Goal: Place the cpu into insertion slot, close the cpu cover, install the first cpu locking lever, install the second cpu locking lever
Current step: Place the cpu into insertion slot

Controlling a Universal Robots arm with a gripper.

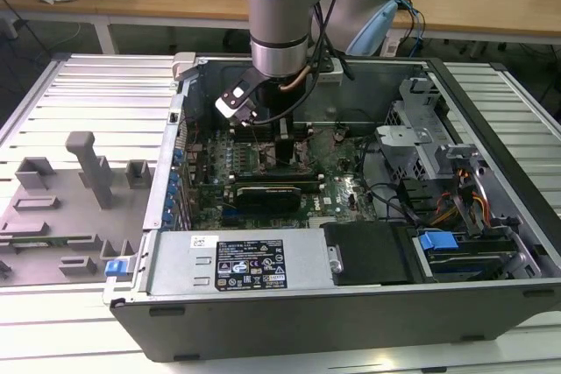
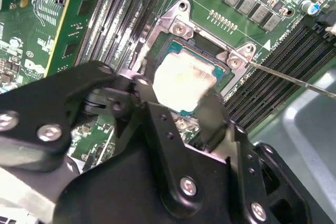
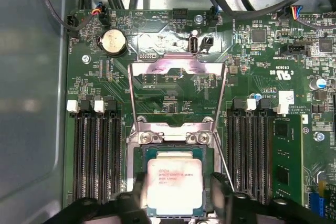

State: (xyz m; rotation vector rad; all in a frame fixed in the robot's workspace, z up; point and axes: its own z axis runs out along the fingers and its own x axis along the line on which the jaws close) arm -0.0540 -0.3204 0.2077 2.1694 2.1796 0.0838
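- In the middle of the exterior view, the robot arm (image 1: 280, 32) reaches straight down into an open computer case (image 1: 263, 313). The case lies on its side on a slatted metal counter (image 1: 88, 85).
- There the claw (image 1: 285, 142) hangs low over the green motherboard (image 1: 342, 183).
- In both wrist views we see the claw's two black fingers (image 3: 139, 192) (image 2: 144, 90) spread open on either side of the cpu (image 3: 174, 182) (image 2: 181, 77). One finger stands beside each of two opposite edges, but the claw is not gripping the chip.
- The cpu, pale metal top upward, sits squarely within the rim of the insertion slot (image 3: 138, 162). Whether it is fully seated, we cannot tell.
- The cpu cover (image 3: 177, 69) stands swung open on its hinge at the far edge of the slot, and we see green board through its square window.
- A thin locking lever rod (image 2: 294, 80) juts out free from one corner of the slot, not hooked down.
- Long black memory slots (image 3: 94, 156) flank the insertion slot on both sides, and a round coin cell battery (image 3: 114, 41) lies beyond the open cover.
- Toward the exterior view's left, grey fixture blocks (image 1: 88, 164) stand on the counter just beside the case.
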